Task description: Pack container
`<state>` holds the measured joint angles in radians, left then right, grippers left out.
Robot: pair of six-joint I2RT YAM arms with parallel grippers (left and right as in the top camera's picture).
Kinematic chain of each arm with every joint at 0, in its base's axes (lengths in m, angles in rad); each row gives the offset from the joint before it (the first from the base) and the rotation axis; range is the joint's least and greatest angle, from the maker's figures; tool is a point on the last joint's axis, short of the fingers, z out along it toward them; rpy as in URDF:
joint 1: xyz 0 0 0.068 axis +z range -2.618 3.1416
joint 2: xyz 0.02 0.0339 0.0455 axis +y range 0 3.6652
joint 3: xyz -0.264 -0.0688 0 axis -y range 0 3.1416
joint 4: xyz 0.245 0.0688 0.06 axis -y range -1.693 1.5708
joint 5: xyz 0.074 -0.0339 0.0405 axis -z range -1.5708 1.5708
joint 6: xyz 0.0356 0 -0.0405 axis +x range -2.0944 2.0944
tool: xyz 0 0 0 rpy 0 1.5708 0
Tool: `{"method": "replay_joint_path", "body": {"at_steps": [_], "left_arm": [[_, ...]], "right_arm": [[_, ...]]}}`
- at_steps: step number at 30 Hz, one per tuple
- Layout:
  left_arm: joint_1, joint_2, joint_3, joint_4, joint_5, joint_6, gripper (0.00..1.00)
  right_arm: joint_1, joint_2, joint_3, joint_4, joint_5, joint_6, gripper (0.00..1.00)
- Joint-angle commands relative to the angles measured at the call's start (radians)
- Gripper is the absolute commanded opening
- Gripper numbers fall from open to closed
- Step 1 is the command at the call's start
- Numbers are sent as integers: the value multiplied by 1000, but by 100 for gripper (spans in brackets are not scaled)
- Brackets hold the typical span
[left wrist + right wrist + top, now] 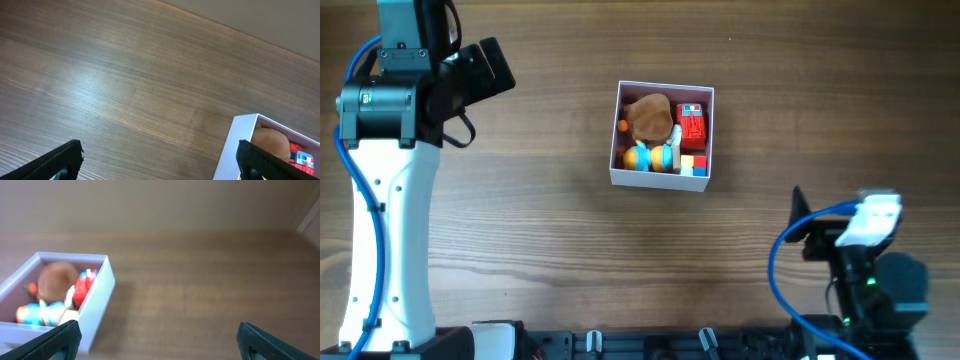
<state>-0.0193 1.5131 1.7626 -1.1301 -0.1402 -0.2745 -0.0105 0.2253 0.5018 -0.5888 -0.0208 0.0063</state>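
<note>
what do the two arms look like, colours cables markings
The left arm is a long white link with black joint housings and a blue cable along it. The right arm is mostly black with a white cap, a looping blue cable and a small green light. The left fingers and right fingers are black.

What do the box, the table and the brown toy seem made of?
The box: probably cardboard, matte white; thin, straight walls. The table: wood or wood-look laminate, slight sheen; grain lines, soft glare. The brown toy: perhaps plush; rounded, dull, too small to tell surely.
</note>
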Motion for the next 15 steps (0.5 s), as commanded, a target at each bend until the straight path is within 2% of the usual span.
{"method": "replay_joint_path", "body": {"at_steps": [1, 15], "left_arm": [[6, 6, 2, 0, 9, -2, 100], [6, 6, 2, 0, 9, -2, 100]], "right_arm": [[-4, -109, -118, 13, -41, -22, 100], [-4, -200, -321, 74, -41, -21, 100]]}}
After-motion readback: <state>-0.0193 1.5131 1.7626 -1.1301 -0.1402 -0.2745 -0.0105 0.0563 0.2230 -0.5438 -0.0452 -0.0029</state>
